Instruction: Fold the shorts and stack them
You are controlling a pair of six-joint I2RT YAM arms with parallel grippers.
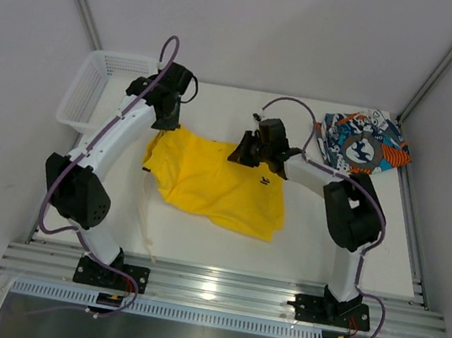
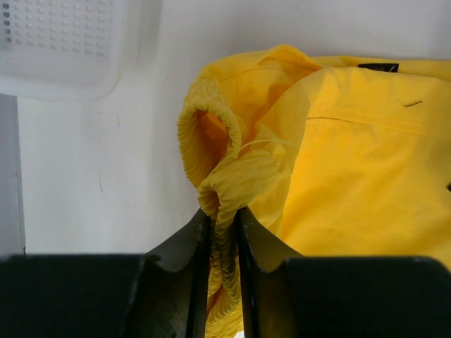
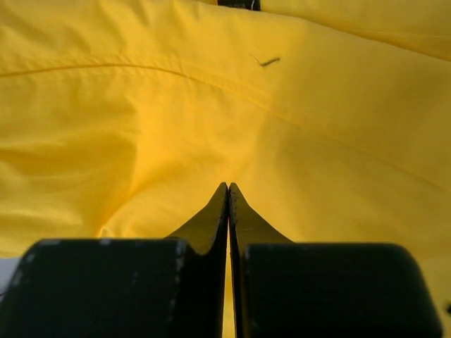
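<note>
1. Yellow cloth is bunching in our left gripper (image 2: pixel 222 215): its jaws are pinching the ribbed elastic waistband of the yellow shorts (image 1: pixel 214 189) at their far-left corner, near the white basket (image 1: pixel 85 88).
2. We are seeing these shorts lying rumpled mid-table, their long axis running from that corner toward the near right, so the cloth is spreading toward our bases from both jaws.
3. Our right gripper (image 3: pixel 227 186) is moving over the far edge, jaws pressed together. We cannot tell whether any thin layer is caught.
4. We are judging the left hold the surer one for drawing that edge over.
5. Printed shorts (image 1: pixel 364 143) are lying bunched in the far-right corner, well apart.
</note>
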